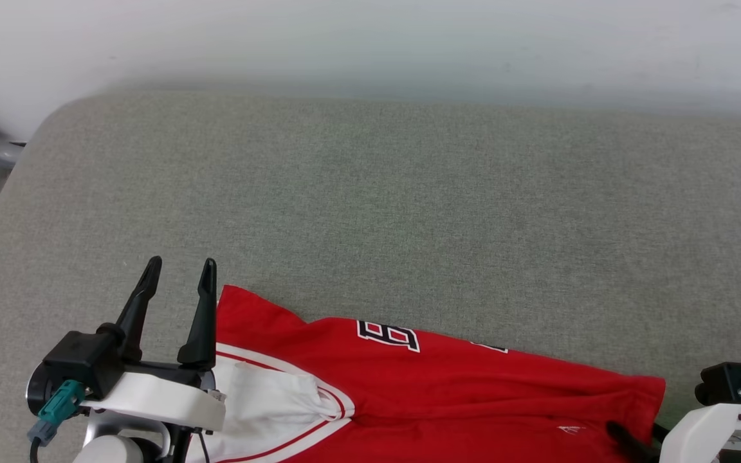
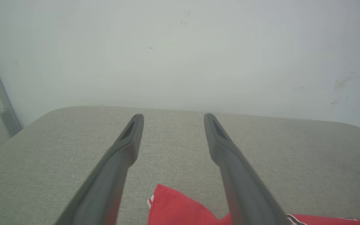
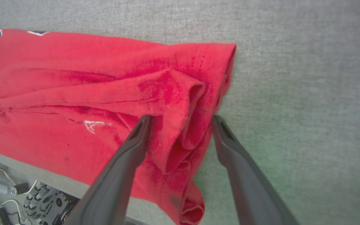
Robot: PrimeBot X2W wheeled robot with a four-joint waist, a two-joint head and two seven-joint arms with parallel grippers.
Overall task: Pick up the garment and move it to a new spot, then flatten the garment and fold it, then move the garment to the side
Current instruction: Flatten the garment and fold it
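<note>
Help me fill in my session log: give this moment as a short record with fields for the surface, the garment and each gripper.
surface: grey fabric top, pale wall behind
garment: red jersey, lying rumpled along the near edge, white sleeve towards the robot's left
left gripper: open, holding nothing, beside the jersey's far left corner
right gripper: open, fingers either side of a bunched fold at the jersey's right end, not closed on it

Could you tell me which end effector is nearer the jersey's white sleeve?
Left. The left end effector is beside the white sleeve; the right end effector straddles the garment at its far end.
</note>
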